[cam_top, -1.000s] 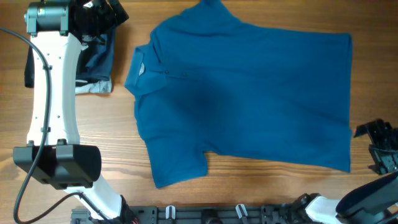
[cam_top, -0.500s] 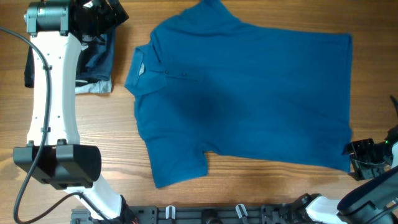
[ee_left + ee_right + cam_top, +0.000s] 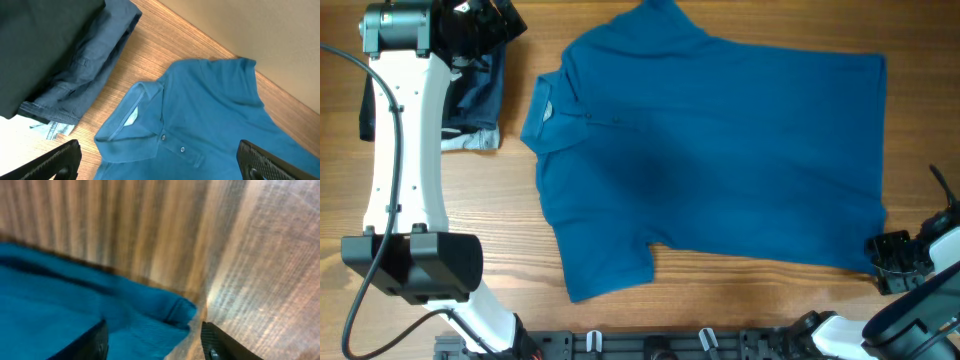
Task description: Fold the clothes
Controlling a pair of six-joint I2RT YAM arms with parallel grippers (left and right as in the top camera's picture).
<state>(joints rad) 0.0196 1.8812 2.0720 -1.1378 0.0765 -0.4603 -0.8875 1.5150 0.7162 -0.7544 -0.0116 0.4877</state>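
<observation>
The medium-blue polo shirt [image 3: 720,150] lies spread flat on the wooden table, collar [image 3: 545,110] to the left, hem to the right. My left gripper [image 3: 160,165] is open and empty, held above the collar and button placket [image 3: 172,142]. In the overhead view its arm stands at the far left [image 3: 405,150]. My right gripper [image 3: 890,258] is at the shirt's near right hem corner. In the right wrist view it [image 3: 155,340] is open, with the hem corner [image 3: 170,315] lying between its jaws.
Folded dark navy and black garments [image 3: 475,70] are stacked at the back left; they also show in the left wrist view [image 3: 55,55]. A black rail [image 3: 650,345] runs along the table's front edge.
My right gripper has moved left and toward the front edge, from off the shirt's right side onto its near right hem corner. The left arm and the shirt have not moved.
</observation>
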